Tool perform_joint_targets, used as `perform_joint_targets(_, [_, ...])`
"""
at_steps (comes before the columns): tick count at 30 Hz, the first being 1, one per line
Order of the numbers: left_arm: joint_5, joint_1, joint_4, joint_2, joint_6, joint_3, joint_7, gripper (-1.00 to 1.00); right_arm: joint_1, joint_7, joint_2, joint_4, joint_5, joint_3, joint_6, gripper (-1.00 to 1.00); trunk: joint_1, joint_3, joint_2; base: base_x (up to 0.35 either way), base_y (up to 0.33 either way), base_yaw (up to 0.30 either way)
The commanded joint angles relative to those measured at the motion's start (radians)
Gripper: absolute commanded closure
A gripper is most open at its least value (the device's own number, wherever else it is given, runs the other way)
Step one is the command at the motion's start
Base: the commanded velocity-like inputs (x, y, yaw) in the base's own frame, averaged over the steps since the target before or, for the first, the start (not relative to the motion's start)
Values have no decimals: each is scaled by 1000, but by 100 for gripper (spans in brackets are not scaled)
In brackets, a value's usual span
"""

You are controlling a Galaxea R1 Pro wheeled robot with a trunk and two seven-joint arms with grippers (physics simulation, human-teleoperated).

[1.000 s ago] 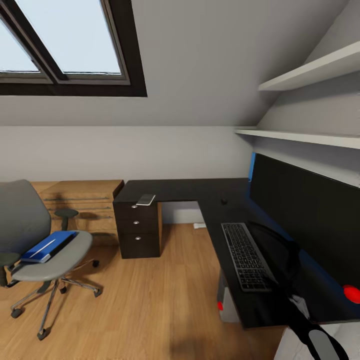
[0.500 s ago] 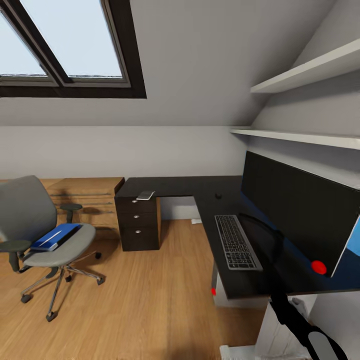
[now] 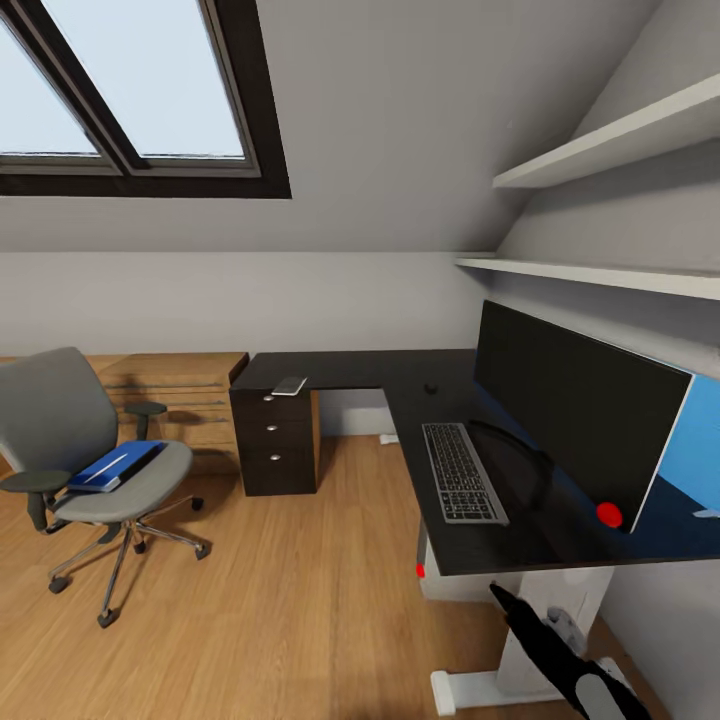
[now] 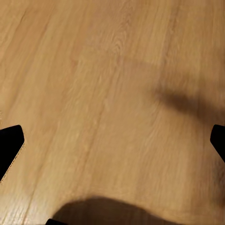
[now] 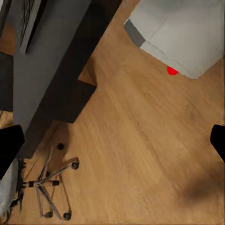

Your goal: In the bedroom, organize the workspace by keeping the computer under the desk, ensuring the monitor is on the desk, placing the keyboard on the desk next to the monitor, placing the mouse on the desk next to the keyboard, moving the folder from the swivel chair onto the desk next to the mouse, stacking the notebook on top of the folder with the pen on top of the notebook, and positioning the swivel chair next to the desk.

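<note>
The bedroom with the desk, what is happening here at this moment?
Nothing is being handled right now. The monitor, the keyboard and the small mouse are on the black desk, and the computer stands on the floor under it. The blue folder lies on the seat of the swivel chair, which stands apart from the desk. The left hand hangs open above bare wooden floor, and the right hand is open too, holding nothing.

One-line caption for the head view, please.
Attic bedroom: grey keyboard before wide black monitor on L-shaped black desk; bright blue folder lies on grey swivel chair.
</note>
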Motion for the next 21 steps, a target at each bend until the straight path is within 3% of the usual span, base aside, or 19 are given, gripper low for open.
perform_joint_targets(1, [9, 0, -1, 5, -16, 0, 1, -100, -1, 3, 6, 36, 28, 21, -52, -100, 0, -1, -1, -8, -4, 0])
perform_joint_targets(4, [9, 0, 1, 17, -39, 0, 1, -100, -1, 4, 30, 119, 98, 67, -193, -100, 0, -1, -1, -4, -2, 0])
perform_joint_targets(6, [10, 0, 3, 21, -48, 0, 1, -100, -1, 3, 49, 187, 169, 112, -308, -100, 0, -1, -1, -2, -1, 0])
perform_joint_targets(9, [10, 0, 11, 24, -56, 0, 1, -100, -1, -4, 69, 319, 314, 179, -496, -100, 0, -1, -1, 0, 0, 0])
perform_joint_targets(11, [10, 0, 13, 24, -56, 0, 1, -100, -1, -13, 73, 368, 371, 194, -555, -100, 0, -1, -1, 0, 0, 0])
perform_joint_targets(12, [10, 0, 16, 23, -57, -1, 2, -100, -1, -23, 77, 409, 424, 203, -596, -100, 0, -1, -1, 0, 0, 0])
perform_joint_targets(14, [10, 0, 38, 23, -58, -2, 2, -100, -1, -40, 80, 454, 491, 211, -632, -100, 0, -1, -1, 0, 0, 0])
perform_joint_targets(18, [10, 0, 114, 25, -91, -2, 2, -100, -1, -70, 81, 514, 552, 212, -660, -100, 0, -1, -1, 0, 0, 0])
perform_joint_targets(21, [10, 0, 154, 27, -142, -1, 2, -100, -1, -107, 82, 563, 562, 207, -667, -100, 0, -1, -1, 0, 0, 0])
